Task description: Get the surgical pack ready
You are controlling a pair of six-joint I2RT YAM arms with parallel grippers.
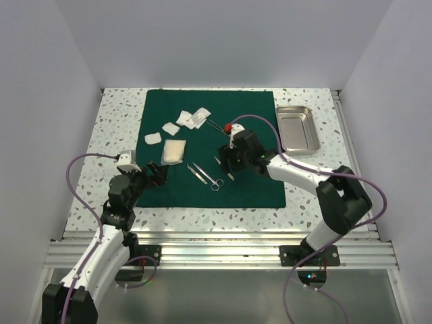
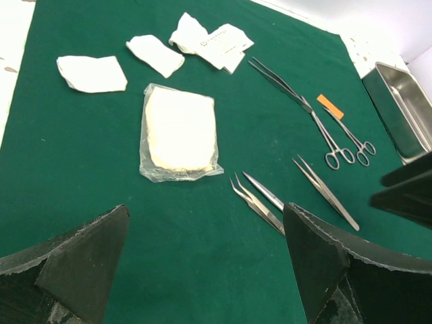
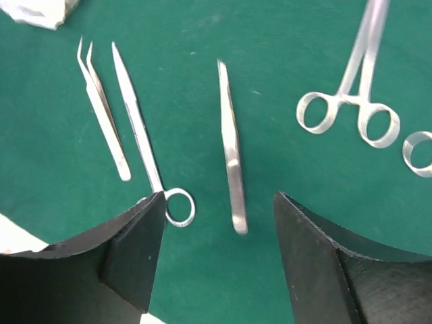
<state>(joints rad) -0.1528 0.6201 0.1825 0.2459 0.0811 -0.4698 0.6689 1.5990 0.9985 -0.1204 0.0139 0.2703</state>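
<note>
early: tray (image 1: 297, 131) right of drape (image 1: 256, 135) empty, gauze (image 2: 179, 128) and tools (image 2: 260, 199) lie on drape. right gripper (image 3: 217, 223) wide, straddling forceps (image 3: 231, 155) mid-drape, nothing held. left gripper (image 2: 206, 223) wide at drape's left edge.

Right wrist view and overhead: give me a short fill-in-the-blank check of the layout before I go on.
The steel tray sits to the ____ of the green cloth. The right pincer hangs over the straight tweezers with its jaws ____. The wrapped gauze lies on the ____, not in the tray.
Missing words: right; open; cloth.
</note>
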